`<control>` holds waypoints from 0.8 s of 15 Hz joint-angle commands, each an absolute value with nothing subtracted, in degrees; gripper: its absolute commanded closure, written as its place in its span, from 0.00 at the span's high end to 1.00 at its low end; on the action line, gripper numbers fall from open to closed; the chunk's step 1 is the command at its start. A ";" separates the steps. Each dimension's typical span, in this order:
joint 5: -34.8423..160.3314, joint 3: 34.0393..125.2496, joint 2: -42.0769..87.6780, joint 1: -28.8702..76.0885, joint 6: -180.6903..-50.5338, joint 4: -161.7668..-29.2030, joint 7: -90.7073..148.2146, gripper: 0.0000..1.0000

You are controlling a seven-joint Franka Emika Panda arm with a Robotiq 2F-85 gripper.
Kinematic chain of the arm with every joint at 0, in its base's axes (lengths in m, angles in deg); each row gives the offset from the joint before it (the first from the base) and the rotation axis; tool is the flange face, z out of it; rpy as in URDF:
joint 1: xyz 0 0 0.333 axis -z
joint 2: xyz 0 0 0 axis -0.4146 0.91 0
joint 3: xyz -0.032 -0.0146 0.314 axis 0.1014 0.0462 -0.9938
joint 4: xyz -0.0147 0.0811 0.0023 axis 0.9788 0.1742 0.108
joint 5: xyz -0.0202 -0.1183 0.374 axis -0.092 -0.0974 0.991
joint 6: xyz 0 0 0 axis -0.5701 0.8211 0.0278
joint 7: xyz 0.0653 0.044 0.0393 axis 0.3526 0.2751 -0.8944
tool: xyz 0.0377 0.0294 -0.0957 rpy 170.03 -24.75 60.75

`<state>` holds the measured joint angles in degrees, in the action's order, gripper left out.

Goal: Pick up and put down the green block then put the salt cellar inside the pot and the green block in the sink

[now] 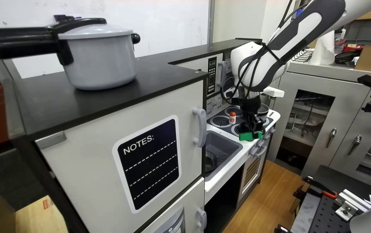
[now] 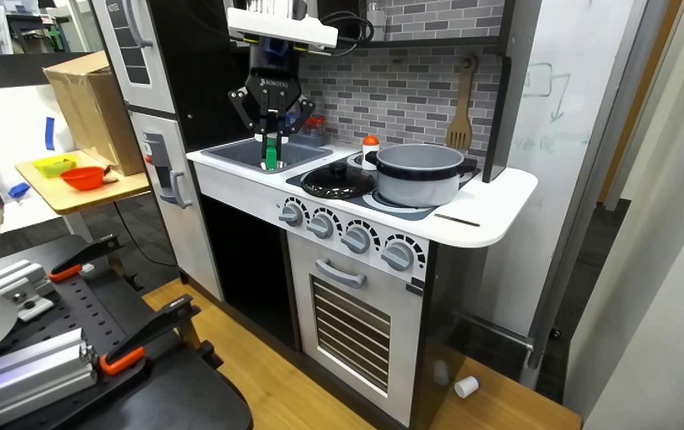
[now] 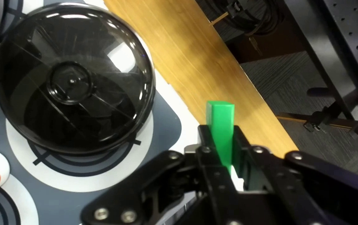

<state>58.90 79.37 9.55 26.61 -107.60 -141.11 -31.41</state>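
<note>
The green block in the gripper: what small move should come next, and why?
Probably move the gripper toward the sink before lowering: it is closed on the green block, whose end shows against the wooden board in the wrist view; a release here might miss the counter.

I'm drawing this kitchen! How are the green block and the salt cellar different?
The green block is all green; the salt cellar is white with an orange top. The green block is a straight-edged bar; the salt cellar is rounded. The end effector holds the green block up, while the salt cellar stands upright on the toy stove. Both are smaller than the dark lid.
</note>
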 commanded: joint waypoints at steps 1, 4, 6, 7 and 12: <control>60.27 78.85 10.90 27.36 -109.87 -141.16 -31.43 0.04; 60.06 78.84 11.54 27.55 -110.71 -140.96 -31.32 0.04; 60.16 78.92 11.67 27.75 -110.95 -140.89 -31.42 0.04; 60.26 78.94 11.67 27.84 -110.93 -140.85 -31.54 0.04; 59.13 79.03 14.05 27.89 -111.78 -139.71 -29.84 0.04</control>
<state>59.51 79.49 11.75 27.17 -110.28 -141.03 -31.11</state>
